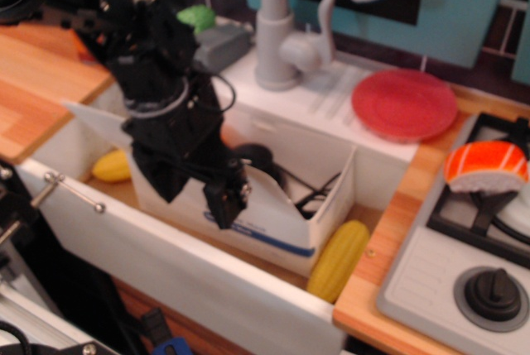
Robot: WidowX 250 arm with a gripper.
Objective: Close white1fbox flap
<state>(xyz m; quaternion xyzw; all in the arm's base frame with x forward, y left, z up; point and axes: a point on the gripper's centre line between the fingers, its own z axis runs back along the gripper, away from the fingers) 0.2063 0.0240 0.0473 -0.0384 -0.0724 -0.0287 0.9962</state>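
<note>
The picture is blurred, so I go carefully. The white1fbox [281, 223] sits down in the sink basin [166, 272], its blue-striped long side facing me, directly under and just to the right of the gripper [225, 204]. The gripper hangs at the box's near left rim, fingers pointing down; whether they are spread or pressed together I cannot tell, as the arm's dark bulk and the blur hide the tips. The flap [99, 122] seems to be the pale panel sticking out to the left behind the arm, though I cannot be sure how it is hinged from here. The box top looks open, with a dark round object [252, 160] and cables [310, 198] inside, to the right of the gripper.

My worry is that a flap pushed over might spring back. A hard sideways push could also shove the whole box toward the yellow corn [338, 254] beside it, well to the gripper's right, instead of folding the card.
</note>
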